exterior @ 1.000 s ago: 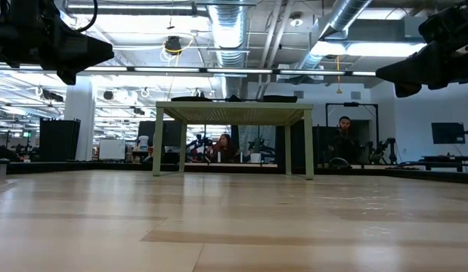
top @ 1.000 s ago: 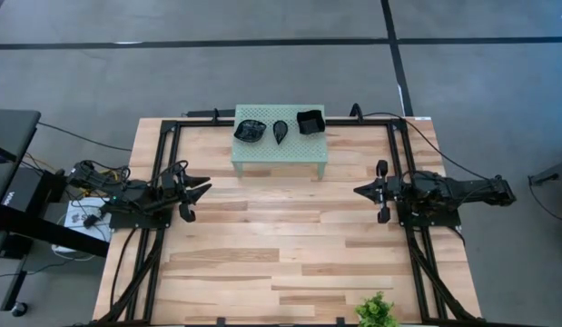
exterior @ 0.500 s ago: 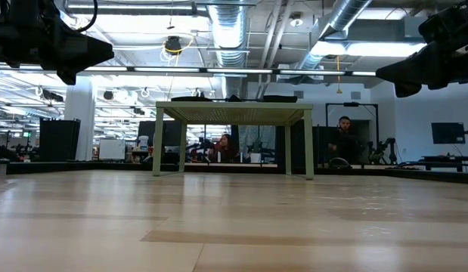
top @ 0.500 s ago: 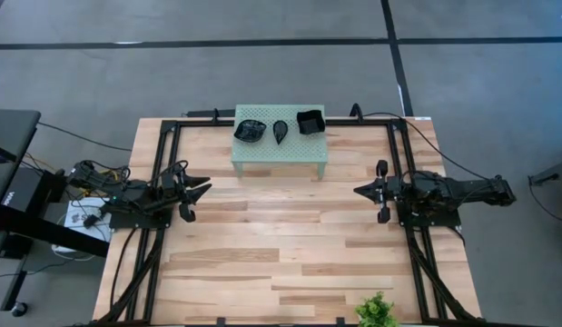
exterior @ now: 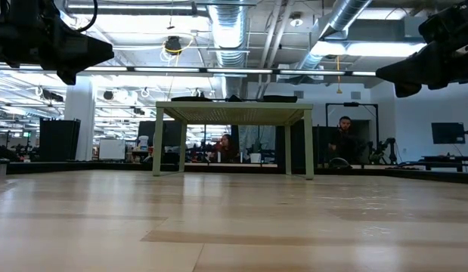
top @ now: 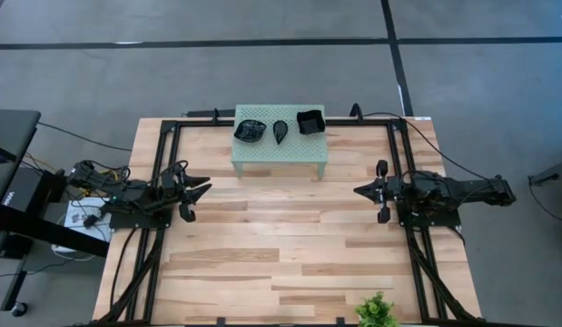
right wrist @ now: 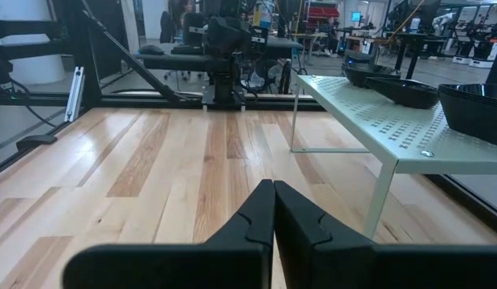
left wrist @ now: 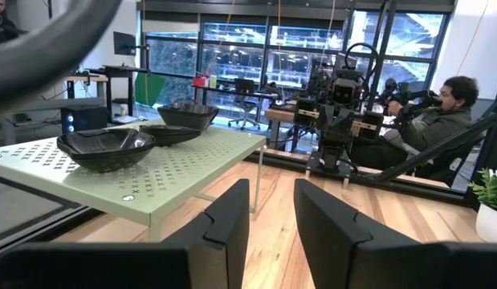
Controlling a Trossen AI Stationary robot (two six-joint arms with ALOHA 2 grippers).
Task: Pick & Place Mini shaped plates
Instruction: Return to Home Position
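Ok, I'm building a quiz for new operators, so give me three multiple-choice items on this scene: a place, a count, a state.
1. Where are the mini shaped plates? A) on the green stand B) in a drawer C) in a basket
2. How many groups of plates? A) two B) three C) five
3. The right end effector is: A) open B) shut on a plate C) shut, empty
Answers: 1 A, all sit on the stand's top; 2 B, three dark groups in a row; 3 C, its fingers meet with nothing between.
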